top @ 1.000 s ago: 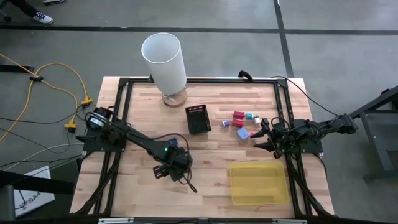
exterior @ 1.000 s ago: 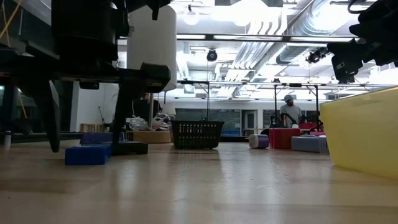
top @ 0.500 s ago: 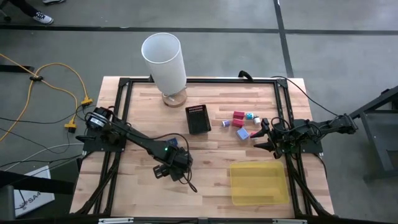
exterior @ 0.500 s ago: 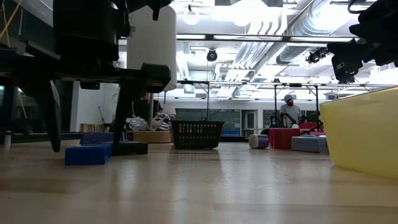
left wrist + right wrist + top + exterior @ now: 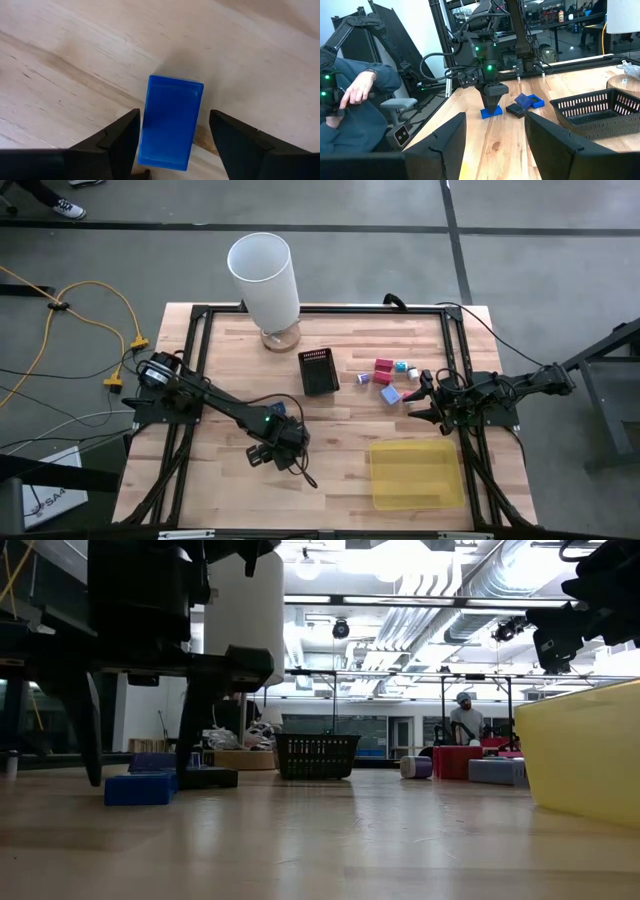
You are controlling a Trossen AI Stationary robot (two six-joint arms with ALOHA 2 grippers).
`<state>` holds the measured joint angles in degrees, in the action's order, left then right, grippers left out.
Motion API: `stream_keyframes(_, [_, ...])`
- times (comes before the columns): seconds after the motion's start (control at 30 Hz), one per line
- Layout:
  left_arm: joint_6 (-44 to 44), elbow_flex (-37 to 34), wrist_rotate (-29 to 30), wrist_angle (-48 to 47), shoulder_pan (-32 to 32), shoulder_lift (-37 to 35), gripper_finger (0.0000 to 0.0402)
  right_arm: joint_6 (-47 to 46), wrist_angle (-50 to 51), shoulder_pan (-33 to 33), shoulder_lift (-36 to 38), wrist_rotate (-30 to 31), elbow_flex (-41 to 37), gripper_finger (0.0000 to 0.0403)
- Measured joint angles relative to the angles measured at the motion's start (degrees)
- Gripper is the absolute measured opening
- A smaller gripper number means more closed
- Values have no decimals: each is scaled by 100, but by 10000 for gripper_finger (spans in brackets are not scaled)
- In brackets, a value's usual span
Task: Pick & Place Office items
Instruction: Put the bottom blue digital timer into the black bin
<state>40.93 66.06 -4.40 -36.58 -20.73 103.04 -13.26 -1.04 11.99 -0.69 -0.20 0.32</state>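
A blue block [image 5: 170, 122] lies flat on the wooden table, left of the middle. My left gripper [image 5: 175, 150] points steeply down over it, open, one finger on each long side of the block [image 5: 140, 788]. In the high view the gripper [image 5: 272, 452] hides the block. A black piece [image 5: 516, 110] and two more blue pieces [image 5: 527, 101] lie just beyond it. Red [image 5: 383, 367], pale blue [image 5: 391, 393] and white and teal blocks lie at the far right. My right gripper [image 5: 412, 405] waits level and open near them, with nothing between its fingers. My left gripper comes from above with its fingers along the blue block's two long sides. One finger [image 5: 122, 137] stands right at the block's long edge [image 5: 145, 125]; whether it touches I cannot tell. The other finger [image 5: 235, 140] stands apart from the block, which lies flat on the table.
A black mesh box [image 5: 319, 370] stands at the middle far side. A tall white cylinder [image 5: 265, 280] stands at the far edge. A flat yellow tray [image 5: 415, 473] lies near right. A person [image 5: 355, 100] sits beyond the table's left side.
My left gripper's fingers have drawn a little closer together around the blue block, without the arm moving. The block lies where it was.
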Motion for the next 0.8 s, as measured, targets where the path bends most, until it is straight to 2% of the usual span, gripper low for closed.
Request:
stream_keyframes(0.17, [-9, 0, 0, 0, 0, 0, 195, 1, 0, 0, 0, -1, 0, 190])
stream_keyframes(0.8, [-42, 0, -4, 2, 0, 0, 158, 0, 0, 0, 0, 2, 0, 190])
